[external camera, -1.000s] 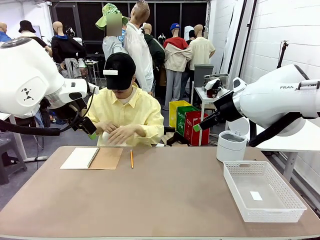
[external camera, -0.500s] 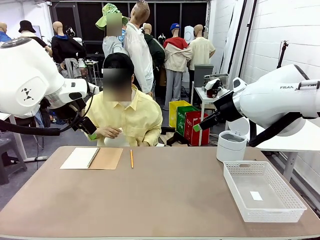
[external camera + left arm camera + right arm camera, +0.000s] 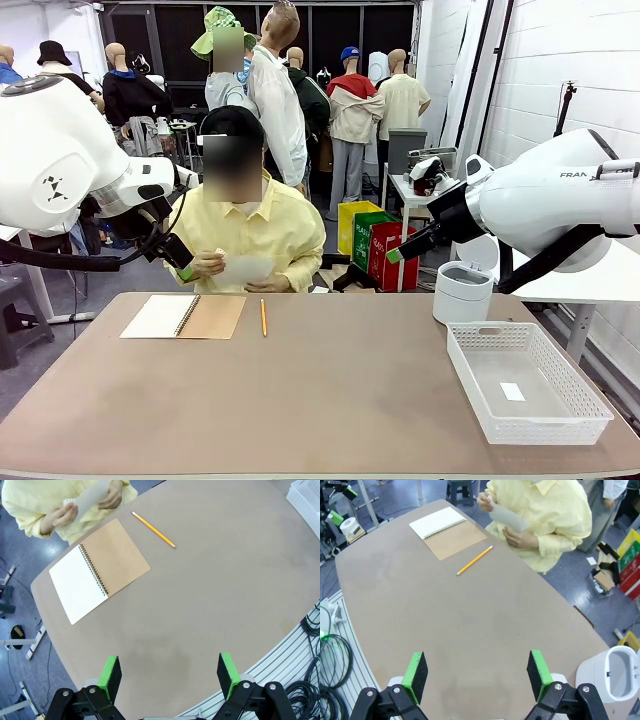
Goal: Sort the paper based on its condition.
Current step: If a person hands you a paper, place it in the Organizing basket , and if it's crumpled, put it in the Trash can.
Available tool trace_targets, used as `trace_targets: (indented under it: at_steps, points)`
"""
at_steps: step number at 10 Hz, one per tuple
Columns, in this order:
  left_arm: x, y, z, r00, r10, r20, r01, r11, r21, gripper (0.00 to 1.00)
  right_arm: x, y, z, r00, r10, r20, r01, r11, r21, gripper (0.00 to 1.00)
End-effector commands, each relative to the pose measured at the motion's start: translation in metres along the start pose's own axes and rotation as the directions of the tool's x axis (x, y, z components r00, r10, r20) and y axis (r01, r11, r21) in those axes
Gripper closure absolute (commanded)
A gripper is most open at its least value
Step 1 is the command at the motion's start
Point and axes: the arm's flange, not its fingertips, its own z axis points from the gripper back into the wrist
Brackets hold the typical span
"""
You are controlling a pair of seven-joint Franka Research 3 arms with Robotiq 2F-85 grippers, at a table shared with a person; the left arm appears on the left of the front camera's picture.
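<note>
The room is a cluttered workshop, with a white block wall [image 3: 560,60] on the robot's right and coloured crates [image 3: 385,250] at the back. The brown counter [image 3: 330,390] takes up most of the near space and is largely bare. Both white arms hang raised at its far corners, well clear of it. The left pincer [image 3: 169,672] has its green pads wide apart with nothing between them, and the right pincer [image 3: 476,672] gapes the same way over bare counter.

The person [image 3: 270,225] in the yellow shirt sits at the far edge. A second ago that head was bowed and the hands were bunched over something white. Now the head is up and the hands [image 3: 209,264] hold the paper [image 3: 247,267] out flat at chest height, off the counter (a smooth sheet by the look of it, though I can't judge creases from here). My guess is that the sorting has not begun and a handover comes next.

The white basket [image 3: 540,432] waits at the robot's right front with one small white slip [image 3: 512,391] inside, and a white bin [image 3: 462,292] stands just behind it. The open notebook [image 3: 183,316] lies at the far left, with the pencil [image 3: 263,317] just beside it.
</note>
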Motion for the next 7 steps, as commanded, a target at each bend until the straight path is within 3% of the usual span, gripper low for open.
trace_targets:
  at_steps: [1, 7]
  points:
    - [-0.0008, 0.0006, -0.0008, 1.0, 0.0, 0.009, 0.0, 1.0, 0.002, 0.0, -0.0002, 0.0004, -0.0004, 1.0, -0.001, -0.002, 0.001, 1.0, 0.005, 0.0]
    - [-0.0008, 0.0006, -0.0008, 1.0, 0.0, 0.009, 0.0, 1.0, 0.002, 0.0, -0.0002, 0.0004, -0.0004, 1.0, -0.001, -0.002, 0.001, 1.0, 0.005, 0.0]
